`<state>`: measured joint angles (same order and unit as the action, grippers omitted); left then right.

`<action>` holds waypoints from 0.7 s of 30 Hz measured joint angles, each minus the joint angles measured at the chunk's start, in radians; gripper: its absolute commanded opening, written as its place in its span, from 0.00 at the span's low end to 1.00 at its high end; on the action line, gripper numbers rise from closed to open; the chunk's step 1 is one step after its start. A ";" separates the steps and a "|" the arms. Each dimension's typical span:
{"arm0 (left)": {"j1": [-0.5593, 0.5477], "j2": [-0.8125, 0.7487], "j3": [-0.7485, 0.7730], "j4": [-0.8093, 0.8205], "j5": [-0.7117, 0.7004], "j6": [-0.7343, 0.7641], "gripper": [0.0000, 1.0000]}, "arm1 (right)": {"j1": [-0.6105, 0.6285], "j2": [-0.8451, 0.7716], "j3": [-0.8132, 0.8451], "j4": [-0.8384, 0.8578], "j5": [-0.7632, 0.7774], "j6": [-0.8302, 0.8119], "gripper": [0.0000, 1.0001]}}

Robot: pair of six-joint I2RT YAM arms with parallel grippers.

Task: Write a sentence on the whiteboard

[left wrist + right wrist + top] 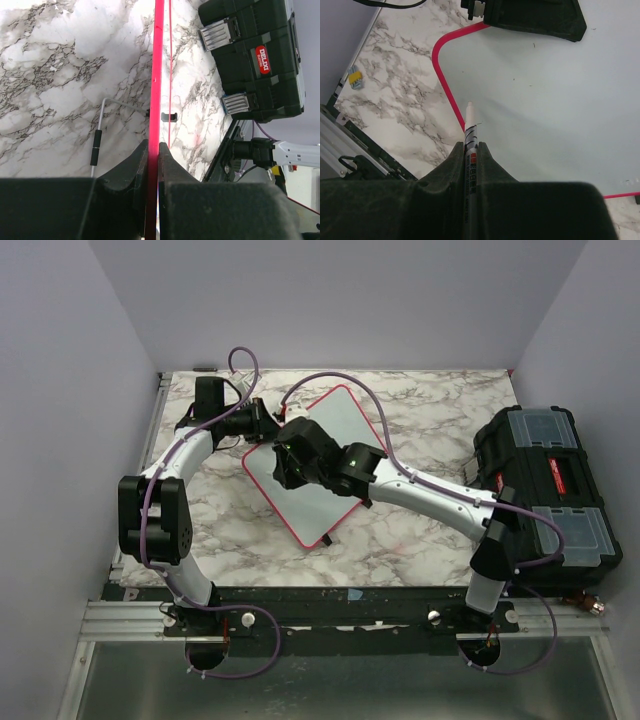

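Both sets of fingers are clamped on something: the left fingers (134,167) pinch the thin pinkish-red frame of the whiteboard (342,423) at its far-left edge, seen edge-on from that wrist, and the right fingers (491,165) are pressed together around a marker (470,131) whose pale tip points out ahead of them. The whiteboard stands slantwise on the marble desk (430,405) between the two arms, well apart from the black toolbox (548,485) at the right. From the right wrist the tip sits just inside the frame near a rounded corner, over the white surface; I cannot tell whether it touches. No letters show on the part of the board in view, so I judge the sentence not yet begun, with the step in hand being placing the pen at the start of a line while the other arm steadies the board. The next move calls for light, even pressure, strokes running away from the frame, and a firm left hold so the board does not slide.
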<state>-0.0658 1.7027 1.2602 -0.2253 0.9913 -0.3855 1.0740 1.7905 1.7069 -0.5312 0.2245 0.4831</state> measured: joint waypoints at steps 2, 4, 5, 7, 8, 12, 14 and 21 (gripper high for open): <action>0.000 0.000 0.000 0.000 0.000 0.000 0.00 | 0.006 0.017 0.015 -0.013 0.014 0.005 0.01; 0.000 0.000 0.000 0.000 0.000 0.000 0.00 | 0.011 0.032 0.031 -0.023 0.031 0.008 0.01; 0.000 0.000 0.000 0.000 0.000 0.000 0.00 | 0.012 0.040 0.040 -0.029 0.039 0.011 0.01; 0.000 0.000 0.000 0.000 -0.001 0.000 0.00 | 0.013 0.055 0.057 -0.038 0.054 0.014 0.01; 0.000 0.000 -0.001 0.001 0.000 0.000 0.00 | 0.013 0.061 0.062 -0.040 0.060 0.014 0.01; 0.000 -0.003 -0.010 0.007 0.000 -0.001 0.00 | 0.013 0.079 0.085 -0.049 0.083 0.016 0.01; 0.000 -0.007 -0.011 0.008 0.000 -0.001 0.00 | 0.013 0.085 0.095 -0.049 0.094 0.018 0.01; -0.002 -0.013 -0.013 0.014 0.000 0.000 0.00 | 0.013 0.104 0.123 -0.049 0.107 0.017 0.01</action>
<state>-0.0677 1.6901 1.2472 -0.2111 0.9909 -0.3855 1.0870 1.8946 1.8297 -0.5800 0.3317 0.5003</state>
